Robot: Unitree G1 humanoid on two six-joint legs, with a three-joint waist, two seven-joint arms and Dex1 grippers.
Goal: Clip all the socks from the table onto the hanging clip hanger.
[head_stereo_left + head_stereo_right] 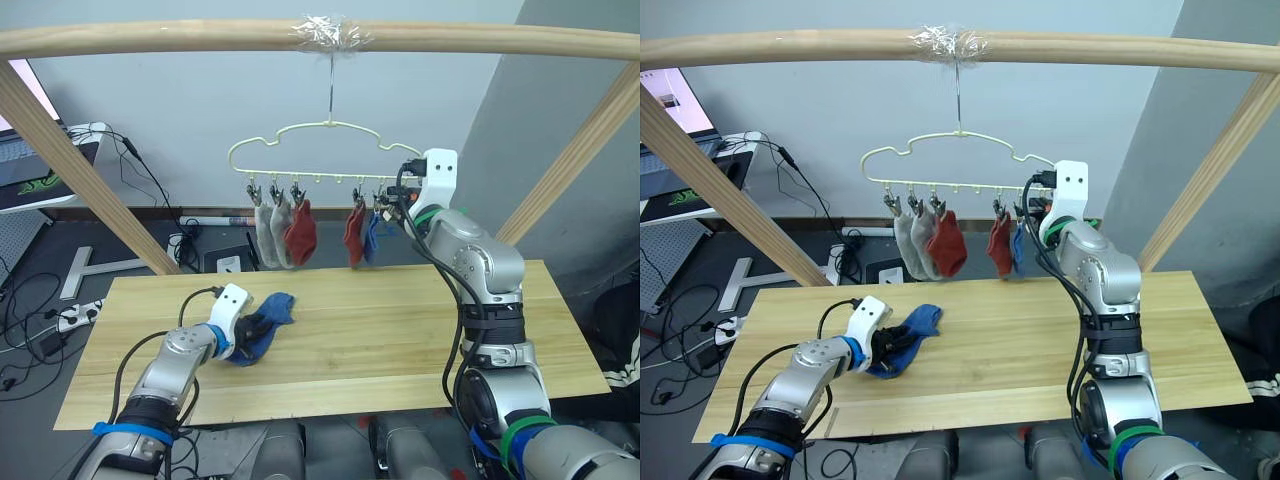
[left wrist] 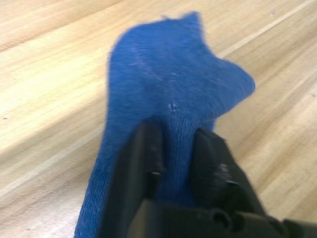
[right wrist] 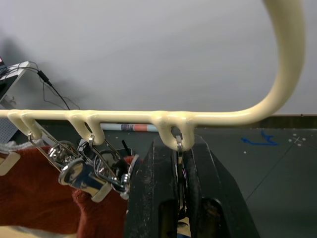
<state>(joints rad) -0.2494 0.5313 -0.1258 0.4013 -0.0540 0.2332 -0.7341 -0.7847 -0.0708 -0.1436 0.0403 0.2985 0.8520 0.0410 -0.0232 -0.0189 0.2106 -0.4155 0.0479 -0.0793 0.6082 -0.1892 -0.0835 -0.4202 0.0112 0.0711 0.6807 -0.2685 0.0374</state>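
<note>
One blue sock lies on the wooden table at the left. My left gripper is closing on a fold of that blue sock, low over the tabletop. The cream clip hanger hangs by its hook from the rail. Two grey socks, a rust-red sock, a second rust-red sock and a blue sock are clipped to it. At the hanger's right end my right gripper is shut on the last metal clip.
A thick wooden rail on slanted wooden legs spans above the table. A white desk with a laptop stands far left, with cables on the floor beneath it. Bare tabletop lies between my two arms.
</note>
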